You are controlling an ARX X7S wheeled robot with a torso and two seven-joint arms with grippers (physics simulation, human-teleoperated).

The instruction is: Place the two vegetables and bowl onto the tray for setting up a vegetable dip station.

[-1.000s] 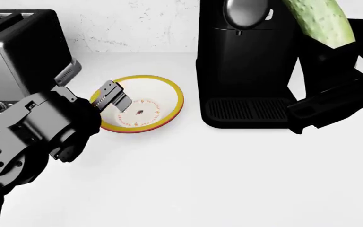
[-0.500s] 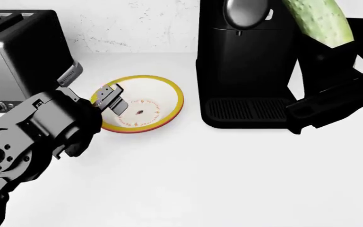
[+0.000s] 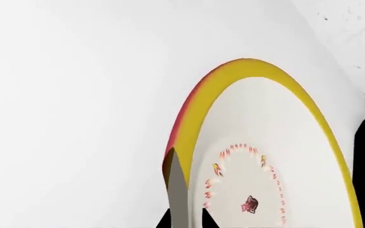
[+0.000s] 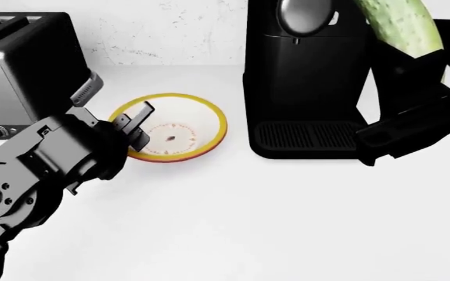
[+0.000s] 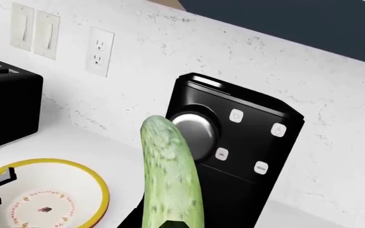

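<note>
Head view, cucumber (image 4: pixel 401 26) held aloft in the right tool's grip beside the coffee machine (image 4: pixel 307 76) — long axis near upright, left tool (image 4: pixel 135 126) closed on the bowl (image 4: pixel 174 132) rim — on the white table (image 4: pixel 248 216).

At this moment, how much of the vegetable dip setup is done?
Nothing is visibly placed: no tray or carrot appears in any view. In hand: the right arm carries the cucumber raised beside the coffee machine, its gripper hidden. The left gripper is closed on the bowl rim, one finger over the edge. Left: all three items onto the tray.
</note>
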